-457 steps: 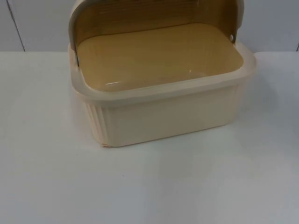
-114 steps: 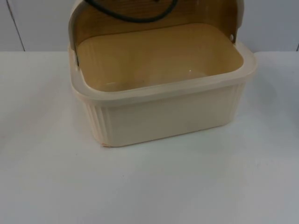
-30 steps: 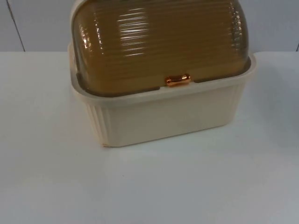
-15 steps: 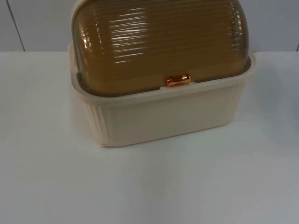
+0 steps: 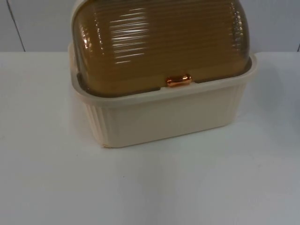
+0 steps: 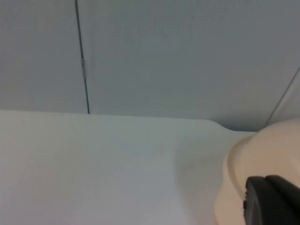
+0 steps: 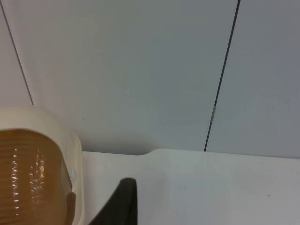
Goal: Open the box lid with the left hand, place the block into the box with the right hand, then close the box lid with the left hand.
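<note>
A cream ribbed box [image 5: 164, 117] stands at the back middle of the table. Its amber ribbed lid [image 5: 159, 42] is down over the opening, and the copper handle [image 5: 178, 80] rests on the front rim. Through the tinted lid I cannot make out what is inside. In the left wrist view, a black fingertip [image 6: 269, 201] of my left gripper sits beside the box's cream rounded end [image 6: 262, 154]; this gripper is shut. In the right wrist view, a black fingertip [image 7: 122, 201] of my right gripper stands near the lid's other end [image 7: 28, 178], open and holding nothing.
The white table top [image 5: 150, 187] stretches in front of the box and to both its sides. The grey partition wall [image 5: 272, 23] rises directly behind the box, at the table's far edge.
The lid stood open a few seconds ago and is down now. Over the last second it has not moved; nothing else has moved.
</note>
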